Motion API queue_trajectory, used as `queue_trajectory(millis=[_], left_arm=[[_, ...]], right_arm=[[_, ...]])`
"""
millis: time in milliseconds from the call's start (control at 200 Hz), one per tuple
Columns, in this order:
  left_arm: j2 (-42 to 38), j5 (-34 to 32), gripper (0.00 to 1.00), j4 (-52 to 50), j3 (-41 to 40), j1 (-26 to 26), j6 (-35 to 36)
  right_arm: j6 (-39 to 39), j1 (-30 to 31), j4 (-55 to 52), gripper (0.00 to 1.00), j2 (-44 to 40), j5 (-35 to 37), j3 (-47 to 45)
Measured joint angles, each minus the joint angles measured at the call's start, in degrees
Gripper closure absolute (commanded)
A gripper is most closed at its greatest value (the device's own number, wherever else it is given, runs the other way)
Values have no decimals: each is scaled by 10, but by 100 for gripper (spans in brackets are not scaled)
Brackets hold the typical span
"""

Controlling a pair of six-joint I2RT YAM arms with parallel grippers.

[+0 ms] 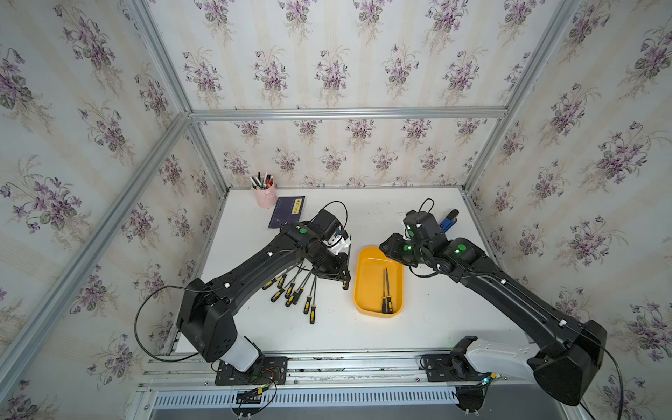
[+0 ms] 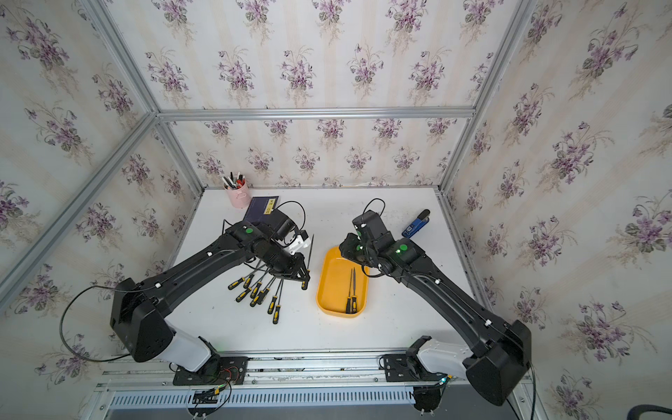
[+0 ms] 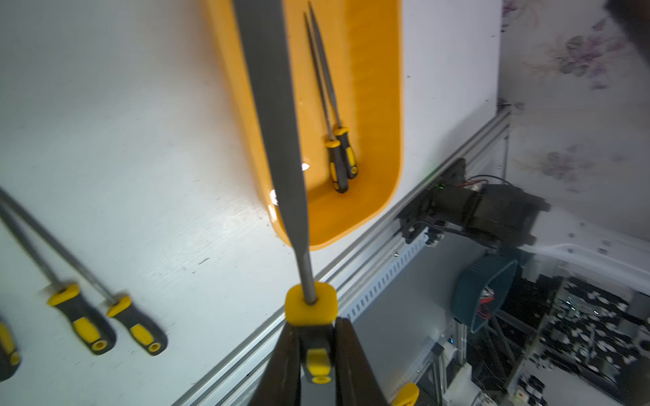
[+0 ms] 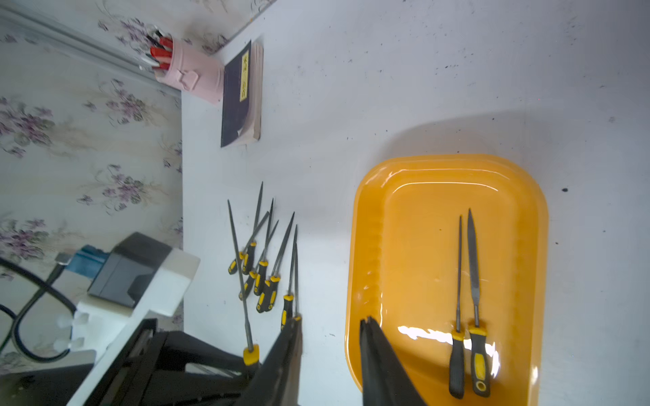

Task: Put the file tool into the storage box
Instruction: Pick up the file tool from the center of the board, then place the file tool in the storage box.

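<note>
File tool (image 3: 271, 105): left claw (image 3: 316, 337) grasps handle, tip cut off | right claw (image 4: 330, 323): released | spare files (image 1: 290, 289) partly under left arm (image 1: 254, 265)

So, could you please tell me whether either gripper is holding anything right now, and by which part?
The left gripper grips a file by its yellow-and-black handle; the right gripper is open and empty.

Lab test cell: aluminium frame (image 1: 347, 113), wallpaper (image 1: 327, 54)

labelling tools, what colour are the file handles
Black file handles with yellow accents, clearest in right wrist view.
</note>
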Motion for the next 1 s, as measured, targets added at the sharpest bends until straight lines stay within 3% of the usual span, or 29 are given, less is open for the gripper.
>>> queue_trajectory(millis=[255,664,769,924,999], left_arm=[[13,94,97,30,16,-12,2],[25,111,97,30,16,-17,6],[24,111,97,30,16,-18,6],[24,110,97,30,10,-18,8],[24,109,97,30,8,-17,10]], right_arm=[[26,7,48,67,31,-43,-10],[25,20,62,70,113,-57,48],[22,20,58,77,125,-57,54],[17,21,50,100,141,-53,69],[13,21,41,100,144,-51,72]])
